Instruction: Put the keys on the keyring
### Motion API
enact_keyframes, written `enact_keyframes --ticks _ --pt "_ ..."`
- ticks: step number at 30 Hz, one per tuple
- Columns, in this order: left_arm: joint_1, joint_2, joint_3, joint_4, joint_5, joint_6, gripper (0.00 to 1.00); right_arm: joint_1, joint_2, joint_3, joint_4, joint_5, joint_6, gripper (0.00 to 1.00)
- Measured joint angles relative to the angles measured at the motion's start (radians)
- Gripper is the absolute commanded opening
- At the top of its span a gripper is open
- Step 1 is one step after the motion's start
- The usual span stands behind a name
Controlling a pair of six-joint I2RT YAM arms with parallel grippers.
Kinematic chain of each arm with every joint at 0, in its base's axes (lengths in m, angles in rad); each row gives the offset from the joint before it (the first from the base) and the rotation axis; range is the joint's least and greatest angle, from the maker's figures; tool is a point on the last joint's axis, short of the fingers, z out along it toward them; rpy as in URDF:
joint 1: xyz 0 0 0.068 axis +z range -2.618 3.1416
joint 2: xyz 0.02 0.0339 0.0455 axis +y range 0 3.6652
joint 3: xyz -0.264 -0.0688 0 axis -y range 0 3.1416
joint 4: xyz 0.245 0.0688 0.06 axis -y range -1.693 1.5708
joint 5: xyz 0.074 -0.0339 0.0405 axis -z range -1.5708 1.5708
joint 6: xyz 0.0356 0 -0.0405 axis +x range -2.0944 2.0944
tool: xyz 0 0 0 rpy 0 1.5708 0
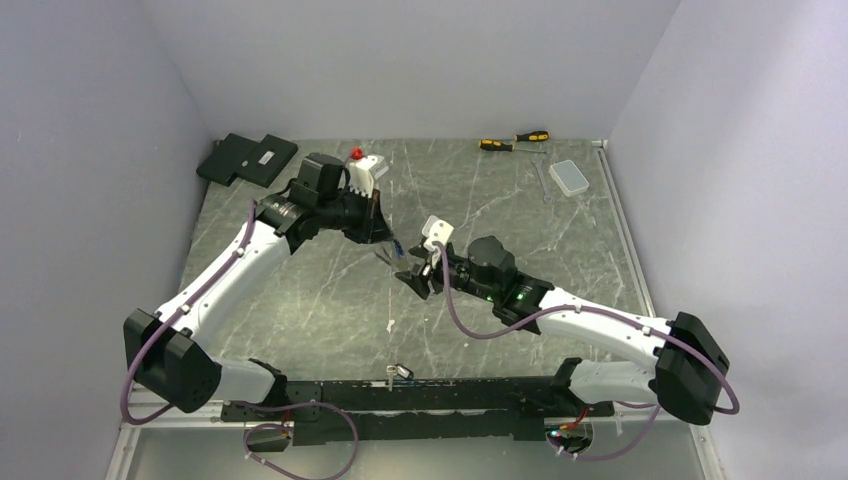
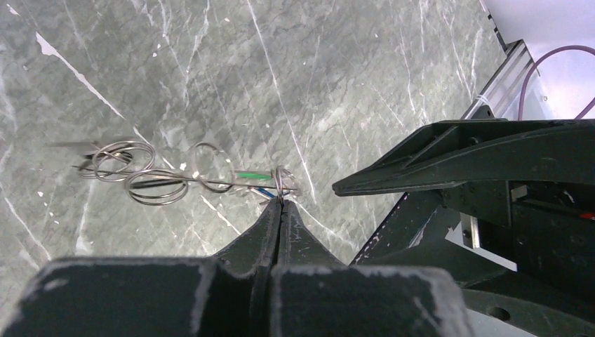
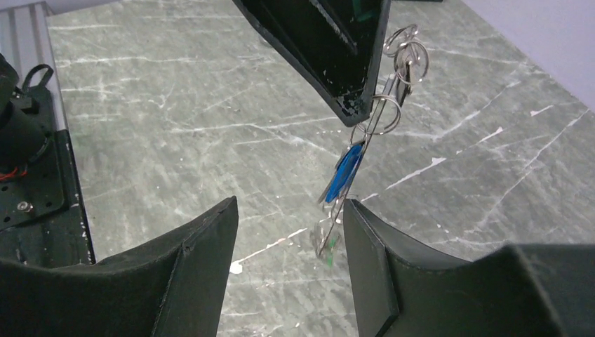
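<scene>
While the left end effector (image 2: 281, 210) clamps the keyring (image 2: 151, 184) above the counter (image 3: 175, 105), the blue key (image 3: 345, 172) and green key (image 2: 249, 175) dangle from it before the right end effector (image 3: 289, 214), its jaws spread apart.

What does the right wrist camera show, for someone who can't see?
A blue key dangles from a keyring of linked silvery rings, pinched by the shut left gripper. Below, the right gripper stands open over a grey-green marbled table.
</scene>
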Motion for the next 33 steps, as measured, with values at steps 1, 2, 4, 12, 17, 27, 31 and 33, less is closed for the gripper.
enact_keyframes --ticks 1,2,4,12,17,27,31,33 --pt "0.0 0.0 0.0 0.0 0.0 0.0 0.0 0.0 0.004 0.0 -0.002 0.003 0.0 0.61" --pt "0.0 0.0 0.0 0.0 0.0 0.001 0.0 0.0 0.009 0.0 -0.003 0.01 0.0 0.61" --pt "0.0 0.0 -0.002 0.0 0.0 0.002 0.0 0.0 0.023 0.0 -0.008 0.027 0.001 0.61" --pt "0.0 -0.002 -0.035 0.014 0.005 0.0 0.0 -0.005 0.068 0.006 -0.012 0.082 0.003 0.59" --pt "0.0 -0.003 -0.036 0.02 0.008 -0.001 0.0 -0.007 0.079 0.009 -0.011 0.112 0.002 0.59" --pt "0.0 -0.011 -0.048 0.038 0.027 0.0 0.0 -0.008 0.123 0.049 0.0 0.198 -0.008 0.65" --pt "0.0 -0.023 -0.056 0.04 0.037 0.002 0.0 -0.009 0.143 0.059 0.003 0.217 -0.023 0.56" --pt "0.0 -0.029 -0.059 0.041 0.039 0.004 0.0 -0.01 0.151 0.06 0.003 0.226 -0.03 0.49"
